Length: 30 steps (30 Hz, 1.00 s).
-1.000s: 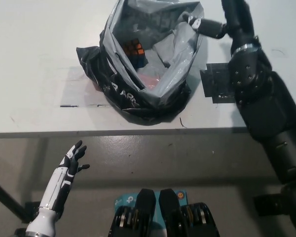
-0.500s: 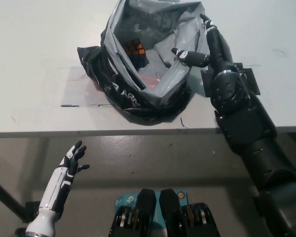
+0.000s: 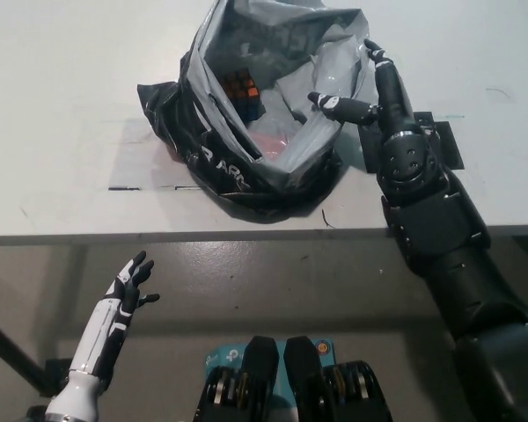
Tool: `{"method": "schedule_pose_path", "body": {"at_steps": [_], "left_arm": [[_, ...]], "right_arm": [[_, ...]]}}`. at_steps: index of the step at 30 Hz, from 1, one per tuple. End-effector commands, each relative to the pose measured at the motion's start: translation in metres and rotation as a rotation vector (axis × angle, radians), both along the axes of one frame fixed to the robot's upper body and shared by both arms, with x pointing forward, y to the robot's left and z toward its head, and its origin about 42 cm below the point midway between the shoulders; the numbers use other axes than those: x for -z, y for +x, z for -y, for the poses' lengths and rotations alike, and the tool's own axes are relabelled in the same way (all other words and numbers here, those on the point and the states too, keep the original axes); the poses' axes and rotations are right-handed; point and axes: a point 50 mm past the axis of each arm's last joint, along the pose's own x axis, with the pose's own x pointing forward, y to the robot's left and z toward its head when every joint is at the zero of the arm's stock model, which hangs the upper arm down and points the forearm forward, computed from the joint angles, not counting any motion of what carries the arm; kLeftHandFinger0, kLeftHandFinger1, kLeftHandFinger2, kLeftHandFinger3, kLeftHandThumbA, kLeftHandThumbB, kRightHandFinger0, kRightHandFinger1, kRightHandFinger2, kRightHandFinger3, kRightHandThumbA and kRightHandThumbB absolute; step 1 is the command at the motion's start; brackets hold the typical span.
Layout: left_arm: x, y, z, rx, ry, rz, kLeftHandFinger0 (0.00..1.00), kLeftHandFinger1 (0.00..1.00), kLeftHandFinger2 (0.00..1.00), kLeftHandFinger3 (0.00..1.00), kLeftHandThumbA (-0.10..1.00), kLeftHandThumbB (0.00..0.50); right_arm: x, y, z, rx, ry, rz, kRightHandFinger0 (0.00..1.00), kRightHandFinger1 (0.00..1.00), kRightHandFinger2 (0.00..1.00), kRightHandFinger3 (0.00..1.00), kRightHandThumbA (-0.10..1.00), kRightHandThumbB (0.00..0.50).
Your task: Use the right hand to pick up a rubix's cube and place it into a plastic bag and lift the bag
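A black and grey plastic bag (image 3: 246,149) stands open on the white table (image 3: 62,105). Inside it, near the back left wall, lies the rubix's cube (image 3: 239,85), orange and dark faces showing. My black right hand (image 3: 370,92) is at the bag's right rim, fingers apart, one finger reaching over the grey edge and touching it. It holds nothing that I can see. My white left hand (image 3: 132,286) rests low at the lower left, below the table edge, fingers spread and open.
A black flat patch (image 3: 440,145) lies on the table under my right wrist. Something pink (image 3: 273,141) shows deep in the bag. A strip of tape (image 3: 123,187) marks the table left of the bag. The table's front edge (image 3: 158,236) runs across the middle.
My right arm has come down, lowering the hand at the bag's right rim. The left hand has stayed still.
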Motion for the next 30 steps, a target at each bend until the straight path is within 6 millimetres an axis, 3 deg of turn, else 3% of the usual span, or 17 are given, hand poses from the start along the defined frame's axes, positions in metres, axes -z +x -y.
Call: {"method": "schedule_pose_path", "body": {"at_steps": [1, 19, 28, 30], "left_arm": [[-0.01, -0.001, -0.003, 0.001, 0.011, 0.051, 0.86, 1.0, 1.0, 1.0, 1.0, 0.186], [-0.008, -0.002, -0.003, -0.003, 0.015, 0.051, 0.86, 1.0, 1.0, 1.0, 1.0, 0.183], [-0.008, -0.002, -0.004, -0.002, 0.013, 0.051, 0.87, 1.0, 1.0, 1.0, 1.0, 0.173], [-0.009, -0.002, -0.004, -0.006, 0.01, 0.051, 0.86, 1.0, 1.0, 1.0, 1.0, 0.176]], "right_arm": [[-0.041, 0.008, -0.012, 0.033, 0.07, 0.09, 1.0, 1.0, 1.0, 1.0, 0.91, 0.386], [-0.042, 0.003, -0.018, 0.125, 0.139, 0.164, 1.0, 1.0, 1.0, 1.0, 0.91, 0.366], [-0.028, 0.006, -0.022, 0.063, 0.351, 0.057, 1.0, 1.0, 1.0, 1.0, 0.81, 0.349], [-0.023, 0.008, -0.022, 0.042, 0.436, -0.003, 1.0, 1.0, 1.0, 1.0, 0.84, 0.352]]}}
